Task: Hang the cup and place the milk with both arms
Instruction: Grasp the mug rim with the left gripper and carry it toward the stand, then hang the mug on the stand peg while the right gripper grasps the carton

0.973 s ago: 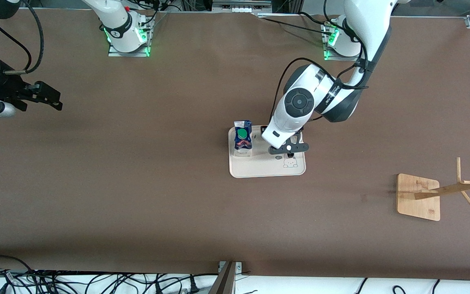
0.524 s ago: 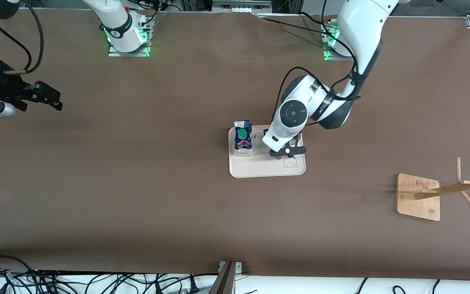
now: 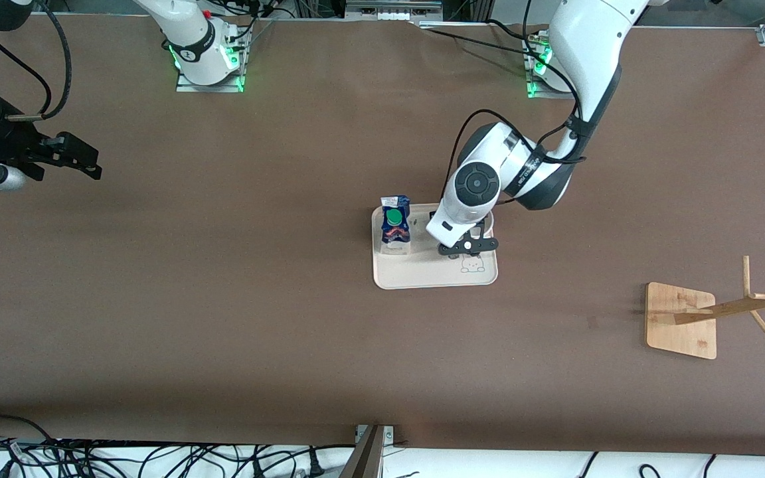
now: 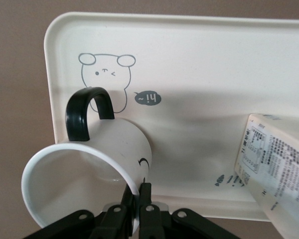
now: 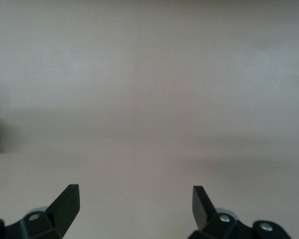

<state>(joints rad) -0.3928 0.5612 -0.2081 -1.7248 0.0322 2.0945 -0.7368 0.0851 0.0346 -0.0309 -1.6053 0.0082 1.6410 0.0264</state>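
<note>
Left hand (image 3: 467, 245) low over the tray (image 3: 422, 275) beside the milk (image 3: 395, 226); right hand (image 3: 80, 159) waits.

Robotics lab, bolted arm bases (image 3: 208, 63), brown table (image 3: 223, 299), cable tangle (image 3: 123, 458)

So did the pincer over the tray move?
Yes. The left pincer moved down, closer to the tray.

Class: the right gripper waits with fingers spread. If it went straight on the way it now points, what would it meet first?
Judging by the right wrist view, the right gripper would probably meet only the bare brown table; nothing else shows in its line.
</note>
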